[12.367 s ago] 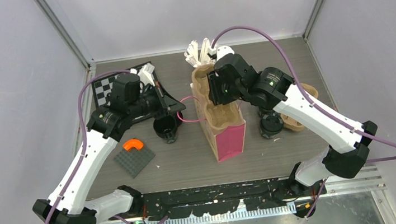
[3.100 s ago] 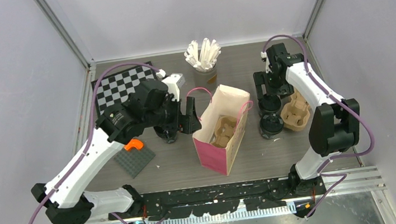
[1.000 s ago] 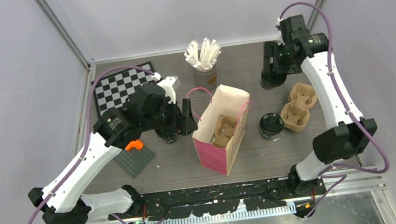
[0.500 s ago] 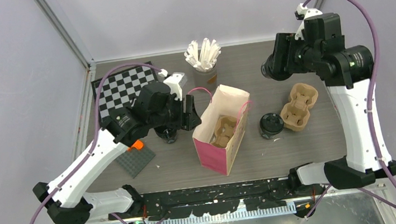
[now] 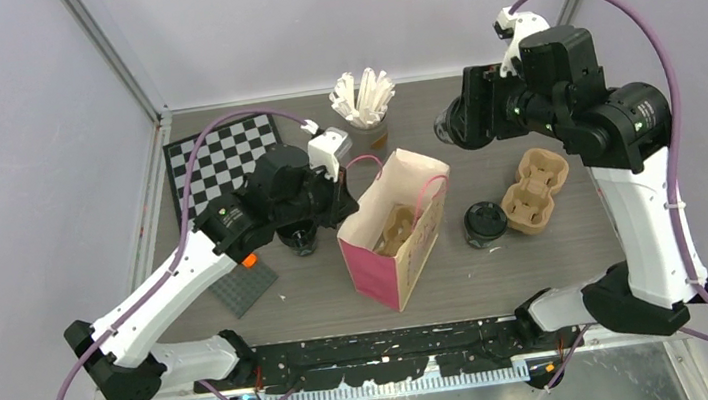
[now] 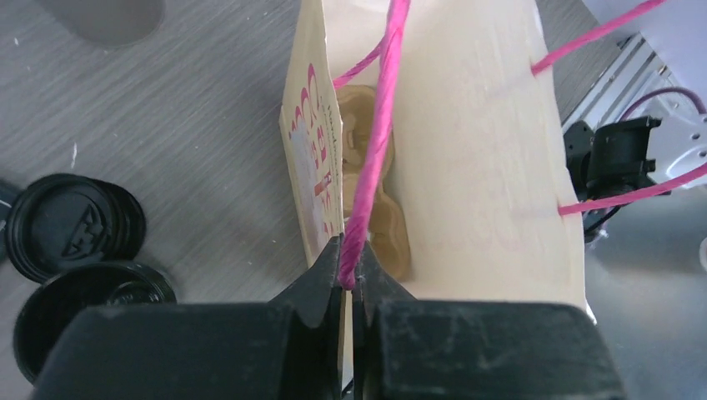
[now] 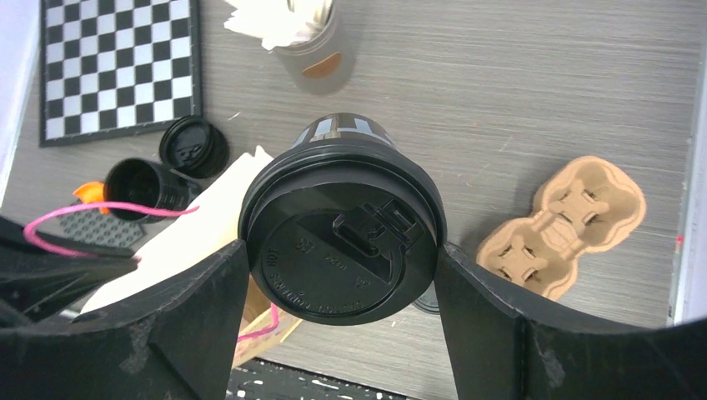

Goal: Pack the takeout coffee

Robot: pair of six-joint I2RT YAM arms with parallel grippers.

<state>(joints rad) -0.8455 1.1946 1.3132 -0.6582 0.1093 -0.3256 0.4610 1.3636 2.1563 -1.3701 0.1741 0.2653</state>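
The pink paper bag (image 5: 382, 262) stands open mid-table with a brown pulp carrier (image 5: 396, 231) inside. My left gripper (image 5: 341, 189) is shut on the bag's pink cord handle (image 6: 375, 133), at the bag's left rim. My right gripper (image 5: 459, 124) is shut on a black lidded coffee cup (image 7: 340, 242), held in the air up and right of the bag's mouth. A second lidded cup (image 5: 482, 223) stands on the table right of the bag. An open black cup (image 5: 300, 236) stands left of the bag, with a loose black lid (image 6: 71, 227) beside it.
A second brown carrier (image 5: 533, 191) lies at the right. A grey cup of white wrapped sticks (image 5: 364, 110) stands behind the bag. A checkerboard (image 5: 224, 154) lies at back left. A grey plate (image 5: 239, 288) with an orange piece lies at front left.
My right gripper took a lidded cup from beside the right carrier, lifted it and carried it left toward the bag. My left gripper shifted right and closed on the handle.
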